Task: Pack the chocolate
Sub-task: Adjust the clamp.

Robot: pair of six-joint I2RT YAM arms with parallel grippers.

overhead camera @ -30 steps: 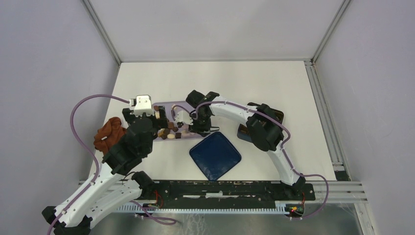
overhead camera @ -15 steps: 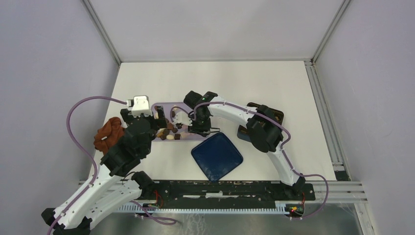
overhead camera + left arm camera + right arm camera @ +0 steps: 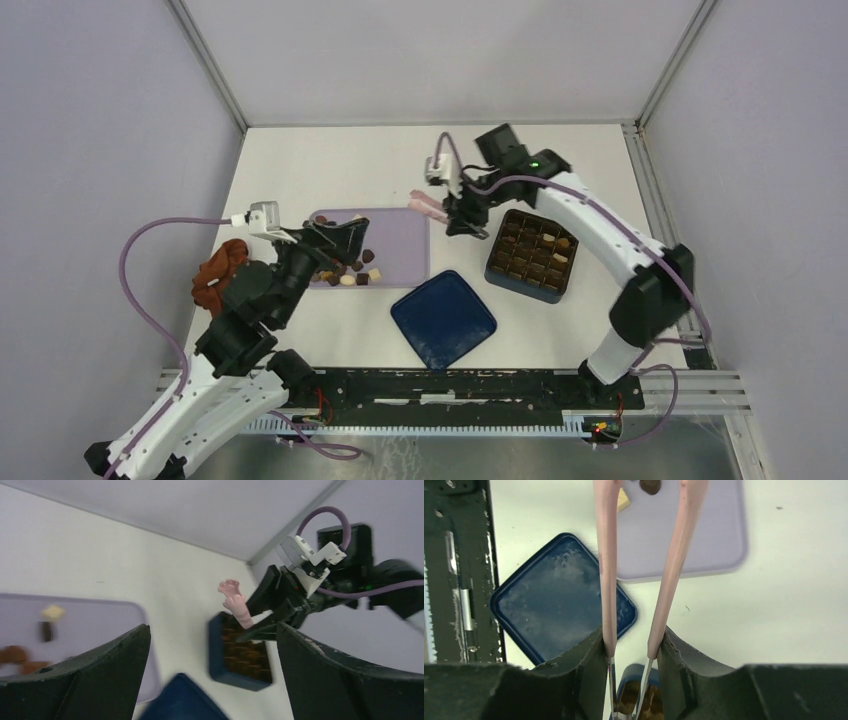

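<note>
Several small brown and cream pieces of chocolate (image 3: 347, 272) lie on the left part of a lavender tray (image 3: 398, 250). More pieces fill cells of the dark blue box (image 3: 533, 254). My right gripper (image 3: 460, 213) hovers just left of the box's far corner, shut on the pink tongs (image 3: 427, 205). In the right wrist view the tongs' two arms (image 3: 607, 555) run up out of frame between my fingers (image 3: 631, 642); their tips are hidden. My left gripper (image 3: 342, 240) stands open over the tray's left side, nothing between its fingers (image 3: 212, 630); it looks toward the tongs (image 3: 235, 602) and box (image 3: 242, 652).
The blue lid (image 3: 443, 318) lies upside down in front, between tray and box. A reddish-brown cloth (image 3: 220, 275) is bunched left of the tray under my left arm. Grey walls close in three sides.
My right arm has swung from over the tray back and right to the box's far-left corner, carrying the tongs and uncovering the box. My left gripper has turned rightward.
</note>
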